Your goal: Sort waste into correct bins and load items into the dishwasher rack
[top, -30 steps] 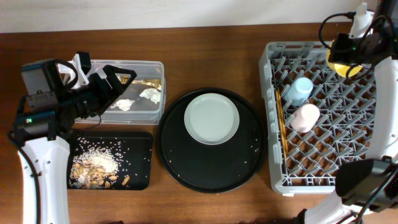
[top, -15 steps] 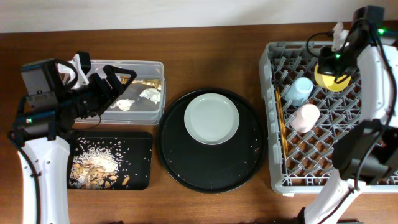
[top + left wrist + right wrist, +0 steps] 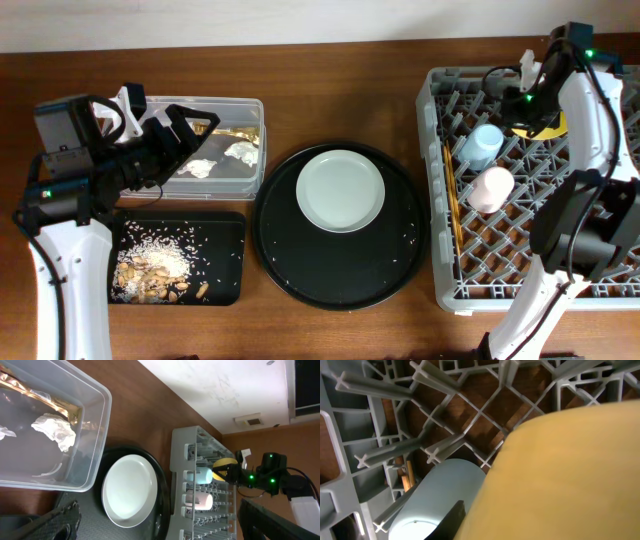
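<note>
Yellow bowl [image 3: 560, 475] in dishwasher rack [image 3: 438, 200], beside light blue cup [image 3: 435, 495] | my right claw [image 3: 528, 108] at it, grip indeterminate | my left claw [image 3: 188, 140] spread wide.

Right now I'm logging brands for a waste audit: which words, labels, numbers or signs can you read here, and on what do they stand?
No text can be read in any view.
Wrapper: crumpled gold foil, no legible print.
Tub, plate, blue cup, pink cup, bowl, rack: plain, no marks visible.
Green lights by the rack: they spell nothing.
</note>
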You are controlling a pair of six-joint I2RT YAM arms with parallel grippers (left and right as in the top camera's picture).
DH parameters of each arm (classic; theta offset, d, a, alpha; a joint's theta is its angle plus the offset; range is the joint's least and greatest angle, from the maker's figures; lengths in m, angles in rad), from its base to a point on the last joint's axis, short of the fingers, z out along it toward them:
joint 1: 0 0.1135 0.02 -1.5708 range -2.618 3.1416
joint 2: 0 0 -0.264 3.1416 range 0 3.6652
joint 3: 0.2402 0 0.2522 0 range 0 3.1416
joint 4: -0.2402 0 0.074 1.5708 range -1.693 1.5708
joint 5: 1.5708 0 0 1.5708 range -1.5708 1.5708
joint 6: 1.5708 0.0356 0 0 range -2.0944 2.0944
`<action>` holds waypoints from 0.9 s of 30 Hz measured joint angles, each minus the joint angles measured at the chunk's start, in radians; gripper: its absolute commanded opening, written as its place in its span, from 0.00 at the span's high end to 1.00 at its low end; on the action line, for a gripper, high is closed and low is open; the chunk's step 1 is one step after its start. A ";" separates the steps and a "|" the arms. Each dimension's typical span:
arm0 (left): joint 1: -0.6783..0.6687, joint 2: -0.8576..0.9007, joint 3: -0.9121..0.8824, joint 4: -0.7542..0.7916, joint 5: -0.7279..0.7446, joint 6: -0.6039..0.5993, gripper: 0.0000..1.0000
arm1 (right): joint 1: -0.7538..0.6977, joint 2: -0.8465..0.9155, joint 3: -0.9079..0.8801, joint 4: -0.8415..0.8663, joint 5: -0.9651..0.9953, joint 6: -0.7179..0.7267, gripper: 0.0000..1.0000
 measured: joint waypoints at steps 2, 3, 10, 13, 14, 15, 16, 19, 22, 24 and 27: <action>0.000 0.000 0.000 0.000 0.000 0.000 0.01 | 0.000 0.000 0.000 0.000 0.003 -0.001 0.75; 0.000 0.000 0.000 0.000 0.000 0.000 0.01 | 0.000 0.000 0.000 -0.001 0.004 0.000 0.71; 0.000 0.000 0.000 0.000 0.000 0.000 0.01 | 0.000 -0.011 0.000 -0.008 0.005 0.001 0.69; 0.000 0.000 0.000 0.000 0.000 0.000 0.01 | 0.000 -0.036 0.000 -0.010 0.007 0.002 0.68; 0.000 0.000 0.000 0.000 0.000 0.000 0.01 | 0.000 -0.046 0.000 -0.013 0.007 0.001 0.68; 0.000 0.000 0.000 0.000 0.000 0.000 0.01 | 0.000 -0.055 0.000 -0.017 0.007 0.001 0.68; 0.000 0.000 0.000 0.000 0.000 0.000 0.01 | 0.000 -0.064 0.000 -0.023 0.004 0.001 0.68; 0.000 0.000 0.000 0.000 0.000 0.000 0.01 | 0.000 -0.072 0.000 -0.038 -0.005 0.000 0.68; 0.000 0.000 0.000 0.000 0.000 0.000 0.01 | 0.000 -0.072 0.000 -0.041 -0.008 0.001 0.68; 0.000 0.000 0.000 0.000 0.000 0.000 0.01 | 0.000 -0.073 0.000 -0.042 -0.015 0.001 0.64; 0.000 0.000 0.000 0.000 0.000 0.000 0.01 | 0.000 -0.082 0.005 -0.049 -0.027 -0.001 0.54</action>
